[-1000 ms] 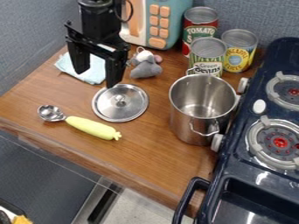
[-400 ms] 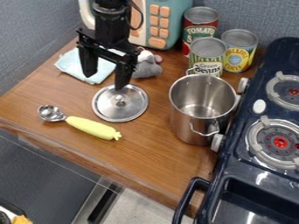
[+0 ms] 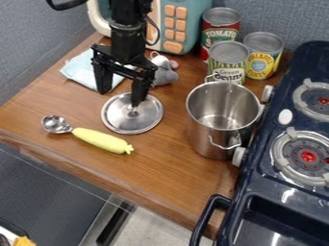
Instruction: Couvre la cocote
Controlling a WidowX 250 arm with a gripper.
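Note:
The black gripper [image 3: 118, 97] hangs over the upper part of the lid, open, with its two fingers spread well apart and nothing held between them. Its right finger overlaps the lid just above the knob; whether it touches cannot be told. The round silver lid [image 3: 117, 119] lies flat on the wooden counter, knob up. To its right the steel pot [image 3: 208, 140] stands upright and uncovered, its inside bare, close against the stove's left edge.
Left of the pot lies a scoop with a yellow handle [image 3: 101, 140]. Behind the lid are a grey toy mouse [image 3: 164, 75] and a pale blue cloth [image 3: 80, 73]. Cans [image 3: 226, 59] stand behind the pot, a toy microwave [image 3: 183, 24] at the back, the dark blue stove [image 3: 284, 191] on the right.
The gripper has moved right and somewhat down in the view, from over the blue cloth to the lid's upper part. It has stayed open; lid and pot have not moved.

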